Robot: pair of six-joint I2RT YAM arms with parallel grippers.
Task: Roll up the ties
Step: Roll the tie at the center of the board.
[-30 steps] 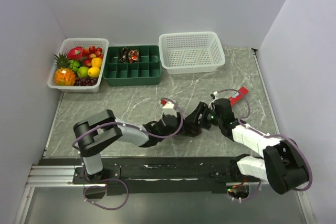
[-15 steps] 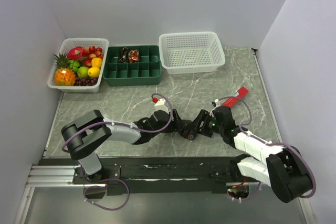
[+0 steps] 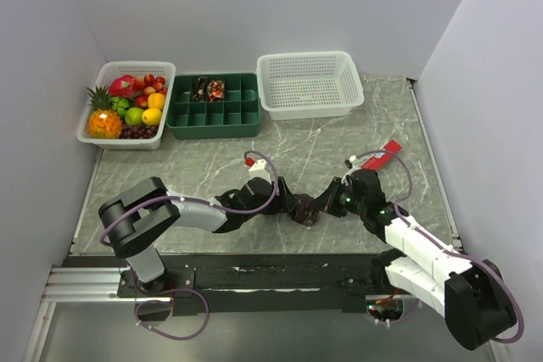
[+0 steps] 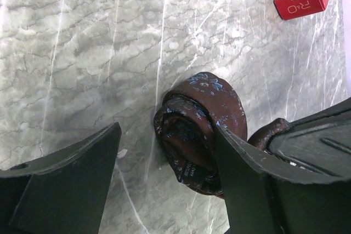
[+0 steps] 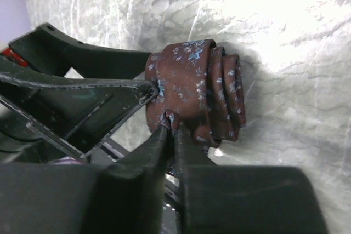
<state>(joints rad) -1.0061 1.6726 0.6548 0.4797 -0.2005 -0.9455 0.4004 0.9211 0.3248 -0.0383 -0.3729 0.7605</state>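
A dark brown tie [image 4: 200,114] with pale blue flecks lies rolled into a coil on the marble table [image 3: 212,167]. In the top view the tie [image 3: 307,211] sits between the two grippers. My left gripper [image 4: 167,135] is open and straddles the roll, whose side rests against the right finger [image 4: 258,184]. My right gripper [image 5: 171,131] is shut, pinching a fold at the edge of the tie [image 5: 197,89]. The left gripper [image 3: 284,203] comes in from the left and the right gripper [image 3: 329,201] from the right. Two more rolled ties [image 3: 209,89] sit in the green tray.
A green compartment tray [image 3: 212,118] stands at the back centre, with a fruit basket [image 3: 95,131] to its left. To its right stands a white mesh basket [image 3: 310,108]. A small red box [image 3: 386,154] lies on the table to the right of the grippers.
My right gripper has shut on the edge of the rolled tie. The left gripper opened wider and shifted left a second ago, then held still.
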